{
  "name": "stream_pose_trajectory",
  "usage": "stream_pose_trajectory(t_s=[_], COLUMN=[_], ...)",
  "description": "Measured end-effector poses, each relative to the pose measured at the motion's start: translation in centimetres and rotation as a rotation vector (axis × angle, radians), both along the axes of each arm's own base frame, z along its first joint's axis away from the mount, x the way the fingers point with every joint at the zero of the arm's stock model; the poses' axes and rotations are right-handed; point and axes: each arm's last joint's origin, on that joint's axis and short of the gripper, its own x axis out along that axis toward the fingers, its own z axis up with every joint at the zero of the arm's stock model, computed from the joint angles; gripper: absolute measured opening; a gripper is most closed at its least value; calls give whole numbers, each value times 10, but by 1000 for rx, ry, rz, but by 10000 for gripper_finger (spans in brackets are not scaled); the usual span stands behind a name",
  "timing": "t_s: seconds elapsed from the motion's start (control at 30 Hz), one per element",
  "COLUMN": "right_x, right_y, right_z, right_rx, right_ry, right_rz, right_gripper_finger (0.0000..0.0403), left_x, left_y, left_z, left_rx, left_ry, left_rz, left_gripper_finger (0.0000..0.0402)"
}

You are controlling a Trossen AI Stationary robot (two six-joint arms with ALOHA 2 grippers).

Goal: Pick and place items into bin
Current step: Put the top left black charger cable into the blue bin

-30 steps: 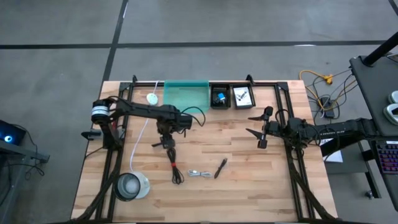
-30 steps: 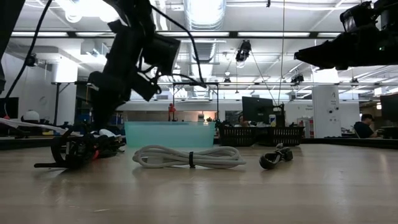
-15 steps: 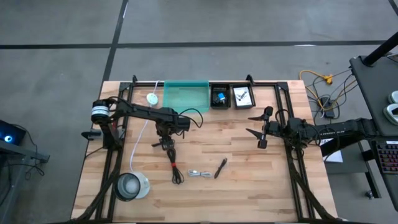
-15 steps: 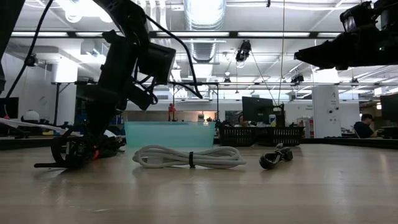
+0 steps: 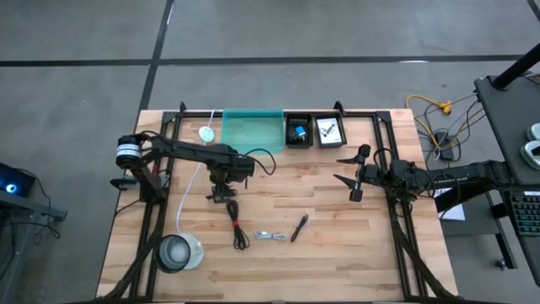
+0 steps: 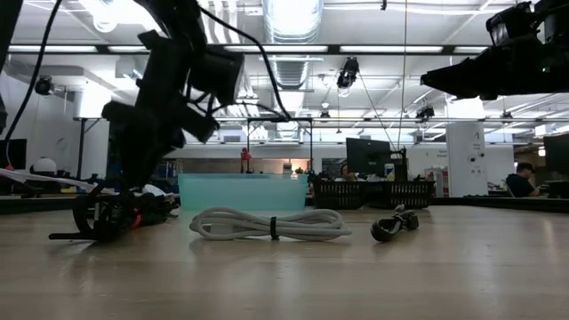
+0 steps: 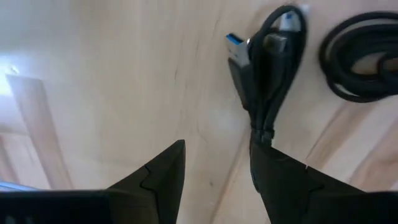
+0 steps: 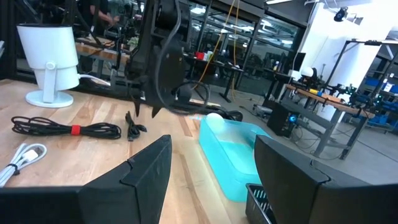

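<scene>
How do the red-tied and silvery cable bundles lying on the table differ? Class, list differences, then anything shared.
The black cable is dark with a red tie; the silvery cable is pale.
The black cable is longer and stretches toward the left gripper; the silvery cable is a short bundle beside a short dark cable bundle.
Both lie coiled on the table.

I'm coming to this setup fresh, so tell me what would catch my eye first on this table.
The left gripper hangs open just above a small black cable bundle beside the black cable with red tie, near the table's middle. Behind it, at the far edge, sits the teal bin. The right gripper waits open, raised over the table's right side.
</scene>
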Motion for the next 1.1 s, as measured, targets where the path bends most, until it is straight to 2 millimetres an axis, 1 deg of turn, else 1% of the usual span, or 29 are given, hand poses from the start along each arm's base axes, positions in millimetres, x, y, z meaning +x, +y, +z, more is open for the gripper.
stream_pose_trajectory(t_s=[0.17, 0.27, 0.33, 0.5, 0.7, 0.9, 1.1], right_x=[0, 0, 0, 0, 0, 0, 0], right_y=[0, 0, 0, 0, 0, 0, 0], right_z=[0, 0, 0, 0, 0, 0, 0], right_rx=[0, 0, 0, 3, 1, 1, 0], right_ry=[1, 3, 4, 4, 4, 4, 4], right_rz=[0, 0, 0, 0, 0, 0, 0], right_gripper_finger=[215, 215, 215, 215, 215, 215, 215], left_x=[-1, 2, 3, -3, -14, -18, -17], left_y=[-2, -6, -10, -19, -20, -20, -20], left_z=[15, 18, 17, 7, -10, -24, -28], left_rx=[-44, -93, -120, -131, -123, -102, -98], left_ry=[-109, -168, -177, -129, -83, -99, -130], left_rz=[-17, 14, 41, 59, 125, 172, 172], left_gripper_finger=[167, 167, 167, 167, 167, 167, 166])
